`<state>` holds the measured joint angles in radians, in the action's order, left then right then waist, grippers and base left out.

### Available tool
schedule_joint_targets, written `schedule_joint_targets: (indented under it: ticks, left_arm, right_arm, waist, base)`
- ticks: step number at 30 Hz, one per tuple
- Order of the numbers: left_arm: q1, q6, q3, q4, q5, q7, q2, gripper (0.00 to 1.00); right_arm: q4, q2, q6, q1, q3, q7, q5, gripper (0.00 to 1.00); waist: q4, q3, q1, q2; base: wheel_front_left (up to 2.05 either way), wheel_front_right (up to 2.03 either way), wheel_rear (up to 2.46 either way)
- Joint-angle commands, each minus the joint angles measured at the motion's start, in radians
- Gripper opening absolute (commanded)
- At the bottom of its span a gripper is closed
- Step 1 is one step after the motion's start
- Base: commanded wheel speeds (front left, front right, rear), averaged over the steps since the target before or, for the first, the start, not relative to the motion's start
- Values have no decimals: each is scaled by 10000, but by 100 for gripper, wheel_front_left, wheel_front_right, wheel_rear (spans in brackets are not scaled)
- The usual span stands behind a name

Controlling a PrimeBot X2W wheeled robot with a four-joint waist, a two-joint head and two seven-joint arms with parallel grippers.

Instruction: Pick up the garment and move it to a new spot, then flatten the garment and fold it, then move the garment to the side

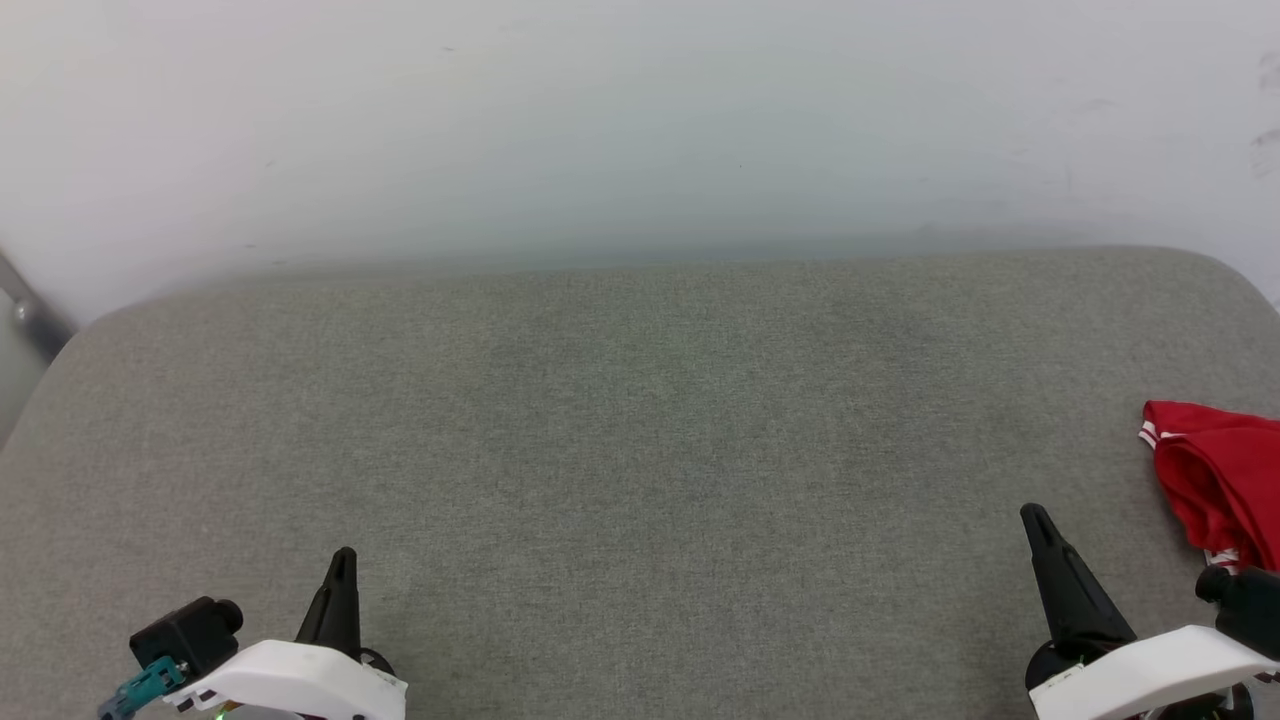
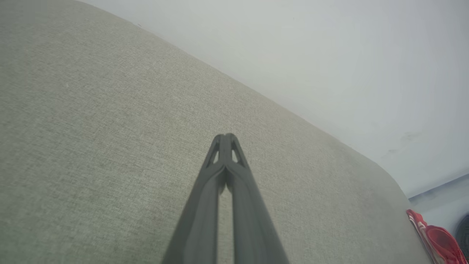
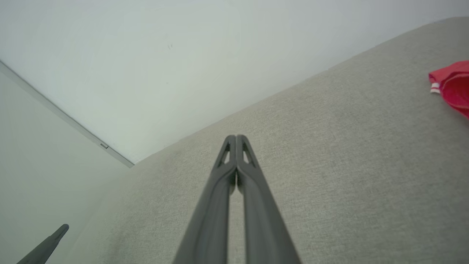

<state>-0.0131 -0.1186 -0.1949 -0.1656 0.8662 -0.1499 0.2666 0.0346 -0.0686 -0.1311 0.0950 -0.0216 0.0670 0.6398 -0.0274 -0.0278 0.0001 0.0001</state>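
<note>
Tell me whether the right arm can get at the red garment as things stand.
Probably yes. The garment lies bunched on the grey cushion just beyond the right tool, to its outer side, with nothing between them. The tool is shut, so it must open first.

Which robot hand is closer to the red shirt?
The right. The right gripper is just left of the red shirt, its fingers apart from it, by the right edge of the grey cushion. The left gripper is far away across the cushion.
</note>
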Motion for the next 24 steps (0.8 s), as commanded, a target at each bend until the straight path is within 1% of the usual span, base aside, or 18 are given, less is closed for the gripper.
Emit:
schedule_joint_targets:
  ticks: [1, 24]
  left_arm:
    - [279, 88, 163, 61, 262, 82, -20, 0]
    - [602, 883, 1067, -193, 2624, 864, -673, 0]
  right_arm:
    - [40, -96, 1, -350, -23, -37, 357, 0]
    - [-858, -135, 3, -918, -153, -7, 3511, 0]
  waist:
    - [4, 4, 0, -1]
    - [67, 75, 0, -1]
  base:
    - [0, 0, 0]
    - [0, 0, 0]
